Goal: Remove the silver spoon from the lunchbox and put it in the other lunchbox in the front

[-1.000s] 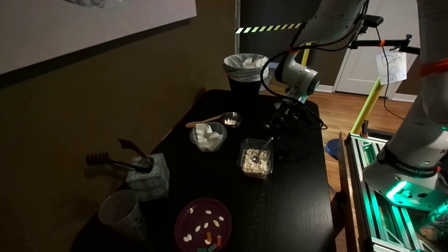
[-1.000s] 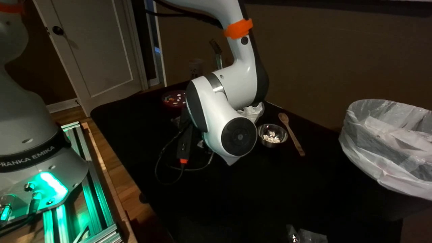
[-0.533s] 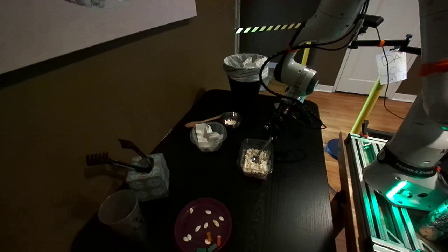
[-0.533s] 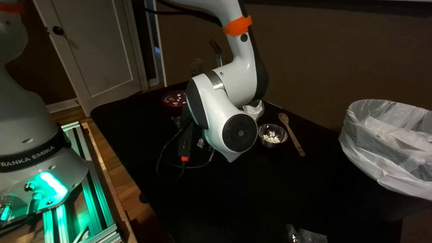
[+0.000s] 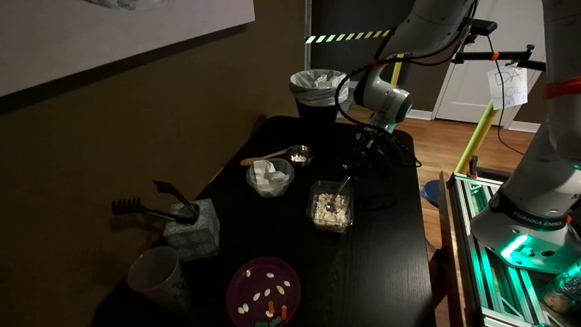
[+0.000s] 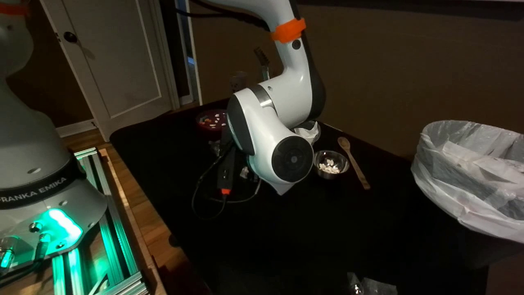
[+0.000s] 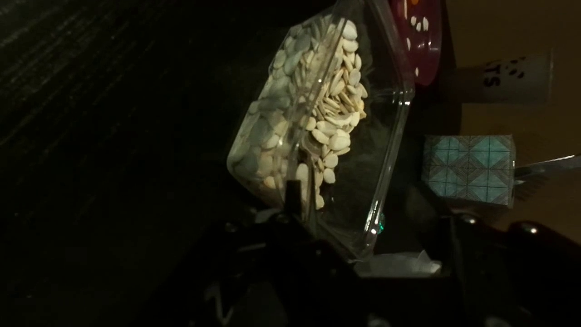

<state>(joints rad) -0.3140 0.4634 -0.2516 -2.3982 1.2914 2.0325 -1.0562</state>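
Note:
The lunchbox (image 5: 323,187), a square clear plastic box, stands on the dark table with pale seeds inside. It fills the middle of the wrist view (image 7: 391,150). The silver spoon (image 5: 342,186) leans in it, bowl in the seeds, handle sticking out over the rim toward my gripper (image 5: 352,170). In the wrist view (image 7: 356,190) the gripper's fingers are partly open. The spoon handle (image 7: 312,188) lies between them, close beside the left finger; whether they touch I cannot tell. The other lunchbox (image 5: 271,190), pale, clear and rounded, holds white tissue. The arm partly hides it in an exterior view (image 6: 316,138).
A metal bowl (image 5: 305,152) and wooden spoon (image 5: 263,157) stand behind the other lunchbox. A purple plate (image 5: 238,281), tissue box (image 5: 193,240) with utensils and a cup (image 5: 154,277) stand nearer this camera. A lined bin (image 5: 317,95) stands beyond the table's end.
My gripper has shifted slightly to the left in an exterior view. The spoon handle's end has swung a little left, and the lunchbox has shifted slightly the same way.

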